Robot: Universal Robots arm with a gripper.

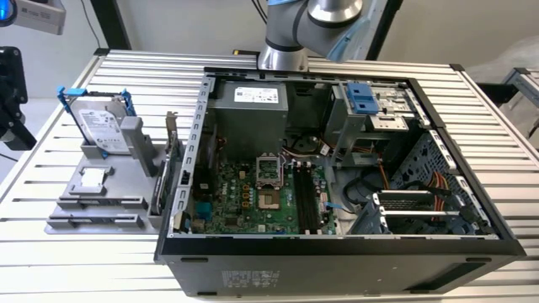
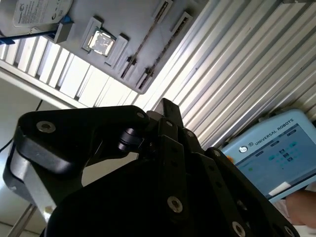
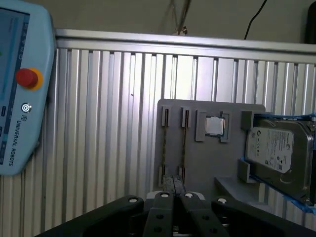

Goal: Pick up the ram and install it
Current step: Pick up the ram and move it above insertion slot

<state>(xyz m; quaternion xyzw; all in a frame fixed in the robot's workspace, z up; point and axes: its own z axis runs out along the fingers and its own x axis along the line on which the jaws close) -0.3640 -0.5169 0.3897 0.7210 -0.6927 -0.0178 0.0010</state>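
The ram is in view, in the grey parts holder. My gripper (image 3: pixel 174 181) (image 2: pixel 167 109) is shut, its black fingertips pressed together with nothing between them. It hovers over the slatted table, short of the grey parts holder (image 3: pixel 207 160) (image 2: pixel 123 19) (image 1: pixel 63 203). Two narrow slots (image 3: pixel 175 143) on the holder's near side show thin dark lines; a ram stick sits in each of them. In the exterior view the open computer case (image 1: pixel 337 252) lies on its side, with the long dark memory slots (image 1: pixel 305 196) on the green motherboard.
The holder also carries a silver hard drive (image 3: pixel 279 148) (image 1: pixel 101 126) with blue handles and a small square chip (image 3: pixel 214 126) (image 1: pixel 94 177). A card with a metal bracket (image 1: pixel 173 158) stands between holder and case. A light-blue teach pendant (image 3: pixel 19 89) (image 2: pixel 276 153) is held up by a person.
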